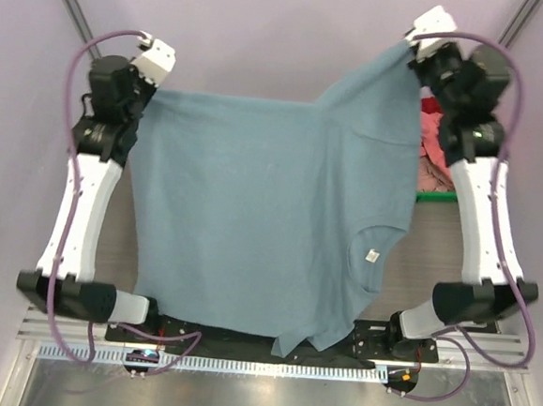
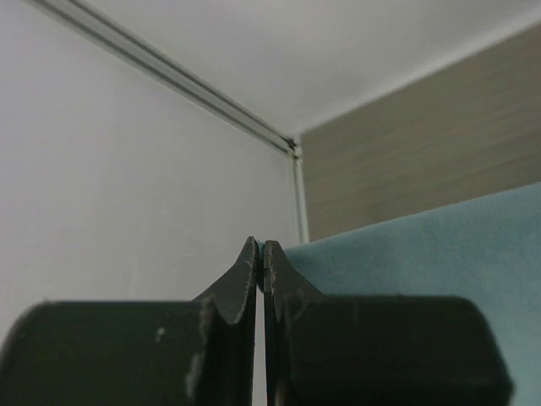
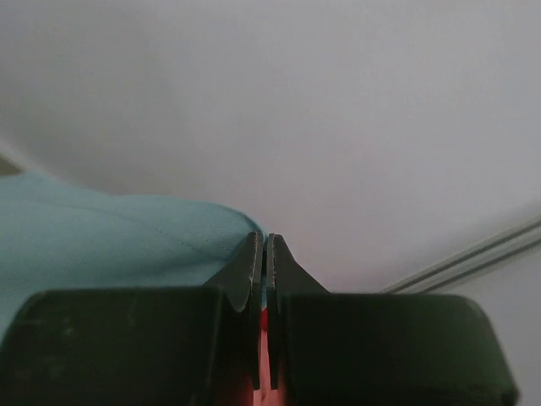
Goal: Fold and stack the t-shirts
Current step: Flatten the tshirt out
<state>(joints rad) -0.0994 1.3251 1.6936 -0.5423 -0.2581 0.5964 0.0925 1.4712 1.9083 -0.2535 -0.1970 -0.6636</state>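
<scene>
A large dusty blue-grey t-shirt point(image 1: 261, 212) hangs spread between my two raised arms, its small white neck label point(image 1: 373, 256) at the lower right. My left gripper point(image 1: 152, 83) is shut on its far left corner; the cloth point(image 2: 423, 254) runs right from the closed fingertips in the left wrist view. My right gripper point(image 1: 411, 47) is shut on its far right corner, held higher; the cloth point(image 3: 110, 237) shows left of the closed fingertips. Salmon-pink and red shirts point(image 1: 434, 150) lie at the right, mostly hidden behind the right arm.
A green bin edge point(image 1: 434, 195) shows under the pink and red shirts at the right. The blue-grey shirt's lower edge hangs between the arm bases point(image 1: 289, 341) at the near table edge. Pale walls enclose the cell.
</scene>
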